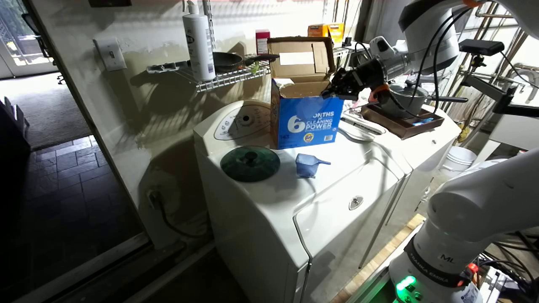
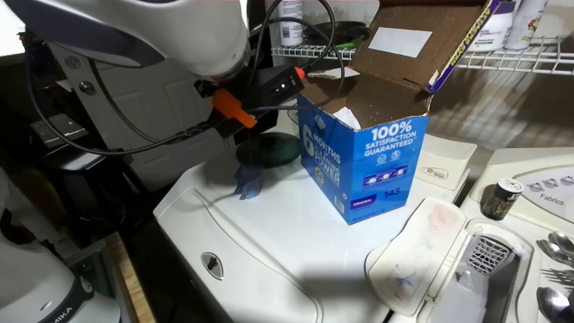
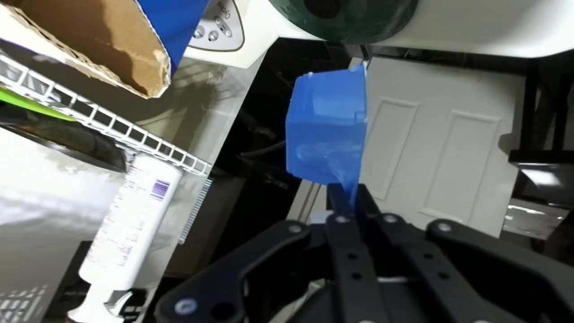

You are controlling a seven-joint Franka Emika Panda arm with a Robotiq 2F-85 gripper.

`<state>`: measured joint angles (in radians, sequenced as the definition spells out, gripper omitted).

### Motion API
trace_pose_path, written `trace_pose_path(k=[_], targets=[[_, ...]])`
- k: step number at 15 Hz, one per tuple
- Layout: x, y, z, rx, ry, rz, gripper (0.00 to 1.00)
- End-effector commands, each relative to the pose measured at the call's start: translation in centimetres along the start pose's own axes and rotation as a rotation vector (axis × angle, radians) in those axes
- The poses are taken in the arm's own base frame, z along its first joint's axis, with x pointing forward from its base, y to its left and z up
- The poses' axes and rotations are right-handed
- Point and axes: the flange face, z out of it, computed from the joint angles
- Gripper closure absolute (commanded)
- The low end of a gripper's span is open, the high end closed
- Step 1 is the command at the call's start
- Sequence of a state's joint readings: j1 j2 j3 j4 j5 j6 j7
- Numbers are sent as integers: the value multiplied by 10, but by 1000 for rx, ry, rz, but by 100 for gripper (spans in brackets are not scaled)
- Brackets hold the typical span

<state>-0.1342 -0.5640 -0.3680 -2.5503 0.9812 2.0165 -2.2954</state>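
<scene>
Blue scoop (image 3: pixel 327 123) is up in the air, pinched by its handle in the gripper (image 3: pixel 353 197), so I'd call the grab and lift done. It's outside the blue cardboard box (image 1: pixel 309 126), off the side printed with the big 6. Letting go is what's left, I reckon, since the jaws are closed on it. Can't tell if anything's in it (pale streaks could just be glare, tbh). Box flap (image 1: pixel 301 69) is up, a second scoop (image 1: pixel 306 166) sits before that printed side, and the green lid (image 1: pixel 250 165) is near the box's corner.
</scene>
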Motion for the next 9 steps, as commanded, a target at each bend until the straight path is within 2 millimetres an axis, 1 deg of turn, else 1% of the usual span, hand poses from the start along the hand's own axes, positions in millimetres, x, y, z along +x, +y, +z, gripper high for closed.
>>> trace_pose_path(k=[1, 6, 9], targets=[[-5, 21, -7, -27, 41, 153, 98], [-13, 37, -13, -17, 98, 331, 98], [-22, 45, -17, 16, 131, 449, 98]])
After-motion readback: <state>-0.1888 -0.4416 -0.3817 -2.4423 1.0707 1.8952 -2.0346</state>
